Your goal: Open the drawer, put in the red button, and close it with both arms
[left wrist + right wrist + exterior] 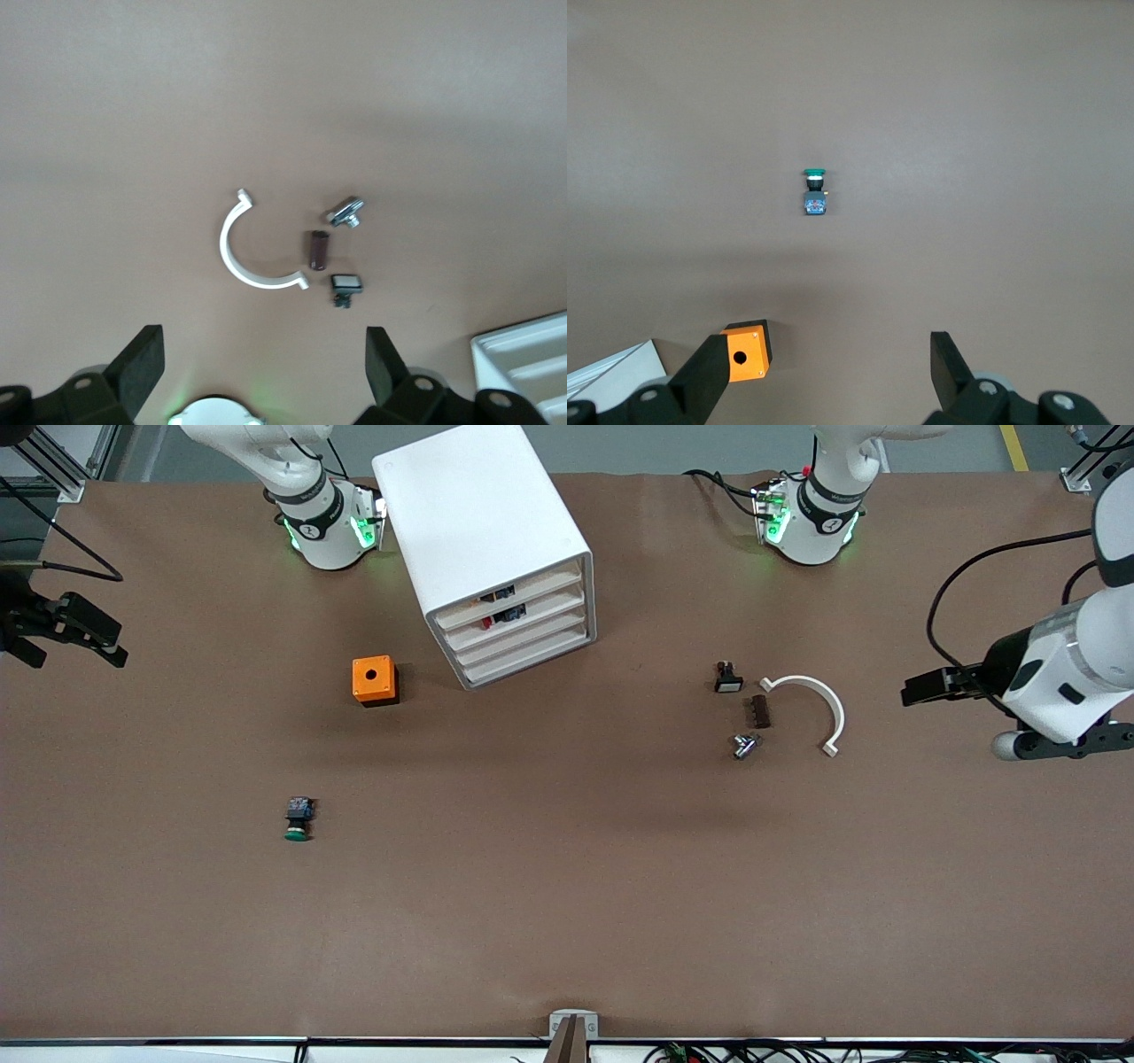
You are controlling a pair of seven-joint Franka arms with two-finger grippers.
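The white cabinet point(478, 514) stands between the two arm bases, with all four trays pushed in. The drawer point(536, 609), second from top, shows a small dark item with a red speck point(507, 614) in its gap. I cannot tell if this is the red button. No red button lies on the table. My left gripper point(917, 689) is open and empty in the air at the left arm's end, its fingers wide apart in the left wrist view point(264, 345). My right gripper point(117, 646) is open and empty at the right arm's end, also seen in the right wrist view point(828, 350).
An orange box with a hole point(374, 680) sits beside the cabinet. A green-capped button point(299, 819) lies nearer the front camera. Toward the left arm's end lie a white curved clamp point(819, 700), a brown piece point(760, 711), a metal part point(744, 746) and a black switch point(727, 678).
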